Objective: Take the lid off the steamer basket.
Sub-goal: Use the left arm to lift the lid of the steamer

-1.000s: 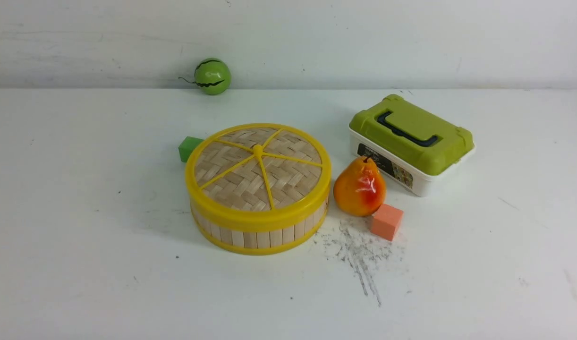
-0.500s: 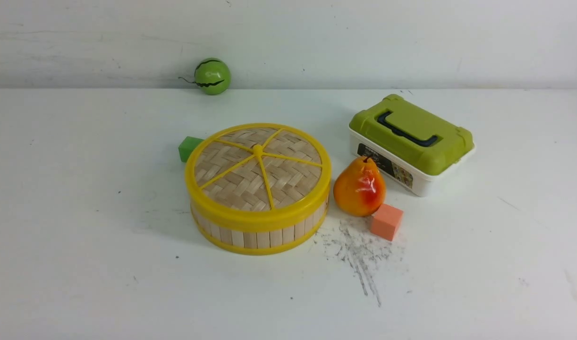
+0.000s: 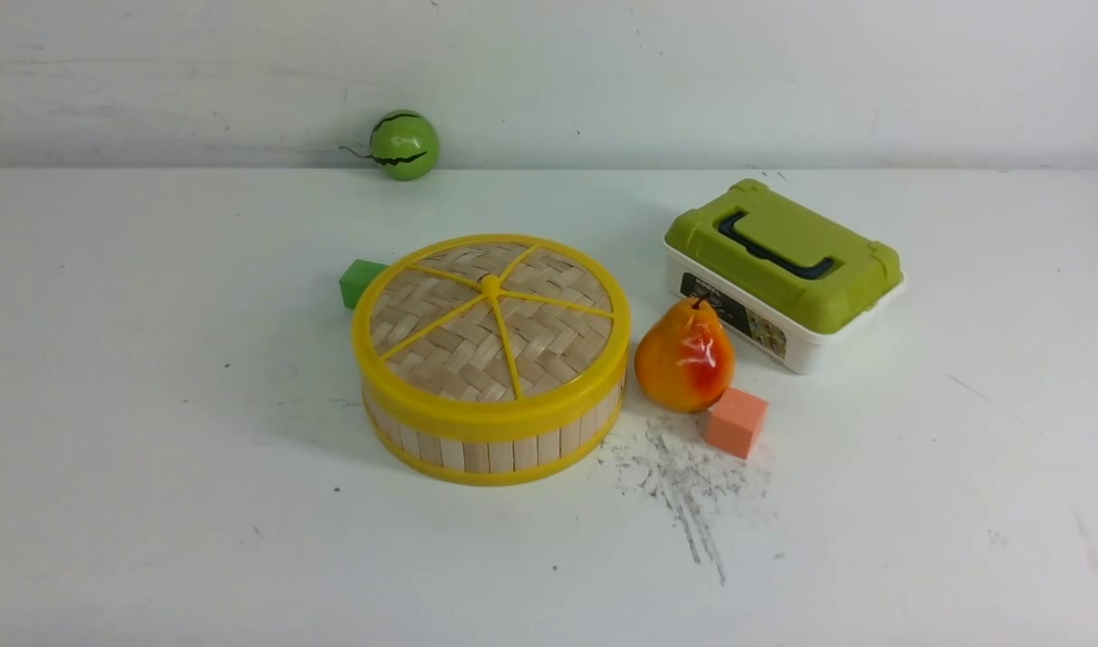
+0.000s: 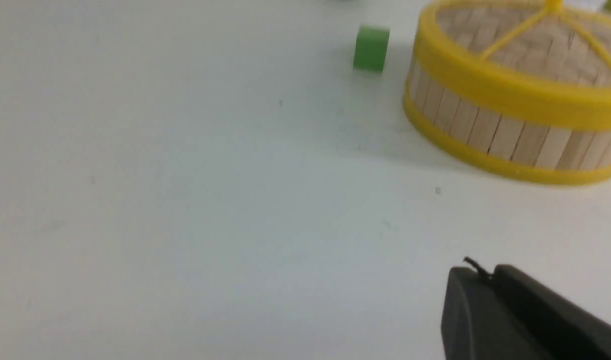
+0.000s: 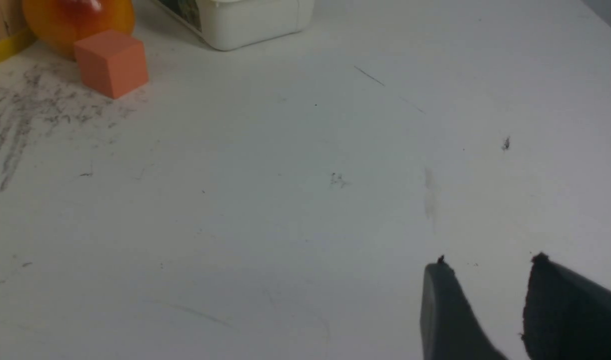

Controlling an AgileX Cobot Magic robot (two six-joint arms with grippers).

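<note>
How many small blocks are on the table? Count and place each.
2. The green block sits behind the steamer basket, to its left; the orange block sits just before the pear. Others may be hidden.

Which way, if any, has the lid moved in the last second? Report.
No. The lid sits on the steamer basket, its rim as close to the green cube as before.

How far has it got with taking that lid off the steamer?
Nothing looks done yet: the lid sits fully on the steamer basket. Neither pincer holds anything: the left pincer hangs short of the basket, jaws together; the right pincer is open over the table. Remaining: reach, grip and lift the lid.
</note>
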